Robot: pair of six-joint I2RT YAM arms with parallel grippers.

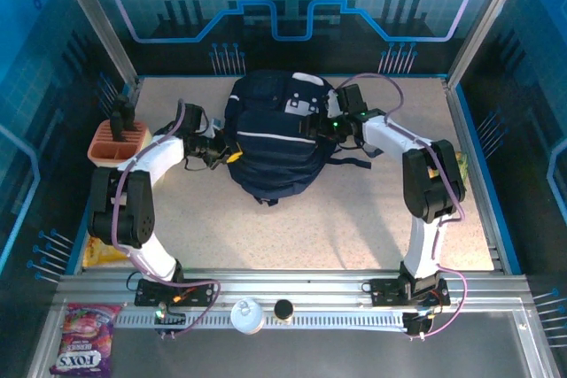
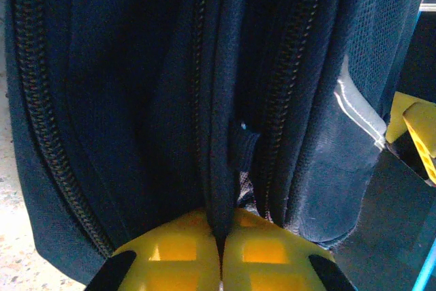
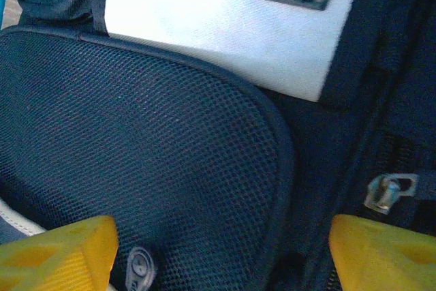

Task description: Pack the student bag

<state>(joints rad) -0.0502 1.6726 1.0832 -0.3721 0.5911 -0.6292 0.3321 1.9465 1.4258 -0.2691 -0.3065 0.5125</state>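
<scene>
The student bag (image 1: 275, 143), dark navy with thin white stripes and a grey-white patch (image 1: 304, 106), lies in the middle of the table. At its left side my left gripper (image 1: 229, 153) is shut, and up close its yellow fingers (image 2: 177, 250) pinch a fold of the navy fabric (image 2: 219, 168) between two zipper lines. My right gripper (image 1: 324, 127) hovers over the bag's upper right part. Its yellow fingers (image 3: 58, 250) stand wide apart and open above the mesh pocket (image 3: 157, 148), just below the white patch (image 3: 231, 25), holding nothing. A metal zipper pull (image 3: 388, 192) lies near its right finger.
A salmon-coloured caddy (image 1: 117, 142) with a dark item in it stands at the left edge. A yellow packet (image 1: 104, 255) lies at the front left, another yellowish item (image 1: 462, 165) behind the right arm. A candy bag (image 1: 84, 339), white cap (image 1: 248, 315) and black cap (image 1: 283, 309) sit on the near rail.
</scene>
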